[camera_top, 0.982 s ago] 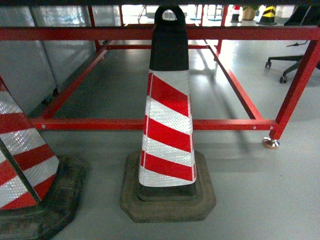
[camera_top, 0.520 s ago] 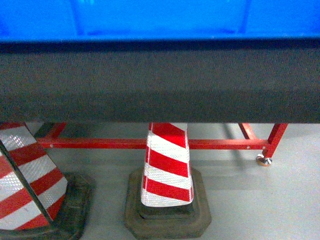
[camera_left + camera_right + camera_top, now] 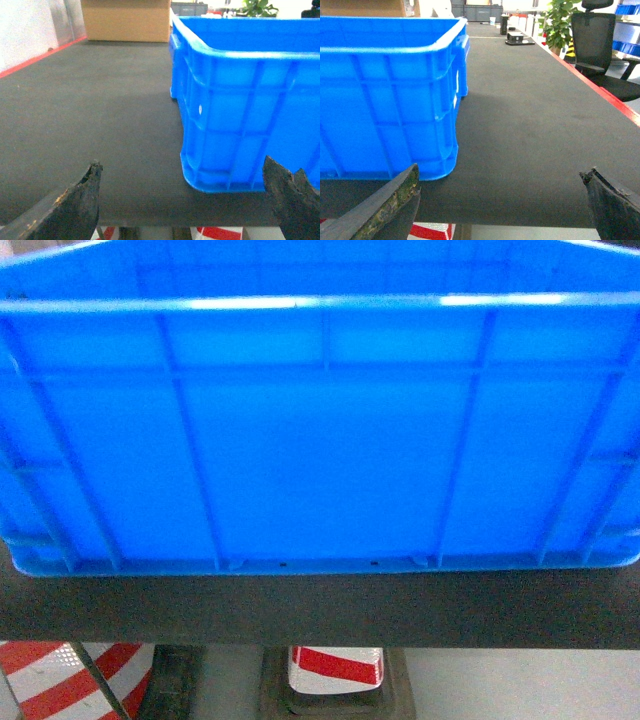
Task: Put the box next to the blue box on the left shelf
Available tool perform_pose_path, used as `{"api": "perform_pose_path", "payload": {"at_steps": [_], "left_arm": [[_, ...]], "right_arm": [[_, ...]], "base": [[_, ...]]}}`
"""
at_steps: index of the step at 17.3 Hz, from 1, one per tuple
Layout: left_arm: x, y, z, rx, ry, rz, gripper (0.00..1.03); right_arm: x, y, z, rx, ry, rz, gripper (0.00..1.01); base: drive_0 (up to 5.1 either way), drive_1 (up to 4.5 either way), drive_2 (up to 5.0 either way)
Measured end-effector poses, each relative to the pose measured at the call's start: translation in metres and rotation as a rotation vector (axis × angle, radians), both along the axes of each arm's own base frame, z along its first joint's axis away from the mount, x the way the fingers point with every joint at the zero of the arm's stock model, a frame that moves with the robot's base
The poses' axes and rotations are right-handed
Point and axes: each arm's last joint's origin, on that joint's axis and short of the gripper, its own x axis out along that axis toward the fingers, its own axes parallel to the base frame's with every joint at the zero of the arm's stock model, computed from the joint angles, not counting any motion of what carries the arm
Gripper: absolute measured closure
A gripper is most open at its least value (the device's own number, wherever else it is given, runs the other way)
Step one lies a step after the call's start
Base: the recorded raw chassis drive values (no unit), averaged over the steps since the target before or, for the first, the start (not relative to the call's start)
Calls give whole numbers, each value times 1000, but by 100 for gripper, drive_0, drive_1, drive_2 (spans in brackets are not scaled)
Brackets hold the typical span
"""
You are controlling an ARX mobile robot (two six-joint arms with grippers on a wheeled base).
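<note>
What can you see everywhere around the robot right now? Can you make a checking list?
Surface: dark table top, bare beside the crate.
Job's things: blue crate standing upright near the front edge, open top.
Clutter: cardboard box at the far end.
Grippers: left gripper and right gripper both open, holding nothing, level with the table edge.
Cables: nothing seen.
Surroundings: red-and-white traffic cones on the floor below; office chair and potted plant to the right.

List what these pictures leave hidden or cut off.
- Crate floor: head view sees only its near wall and part of the inside above the rim, so contents unknown.
- Cones: tabletop edge hides their upper parts.
- Crate's far sides: cut by frame edges in both wrist views.
- Cardboard box: top cropped, left wrist view.
- Left shelf: not in any view.
</note>
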Motion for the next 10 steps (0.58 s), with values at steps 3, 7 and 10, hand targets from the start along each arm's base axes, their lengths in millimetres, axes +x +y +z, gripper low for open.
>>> {"api": "perform_pose_path", "payload": {"at_steps": [3, 7, 10], "left_arm": [[0, 0, 0, 0, -2, 0, 5], [0, 0, 0, 0, 1, -1, 5], [0, 0, 0, 0, -2, 0, 5]], "right_arm": [[0, 0, 0, 0, -3, 0, 3], [0, 0, 0, 1, -2, 0, 3], [0, 0, 0, 1, 1, 0, 3]], "base": [[0, 0, 0], [0, 0, 0], [0, 0, 0]]}}
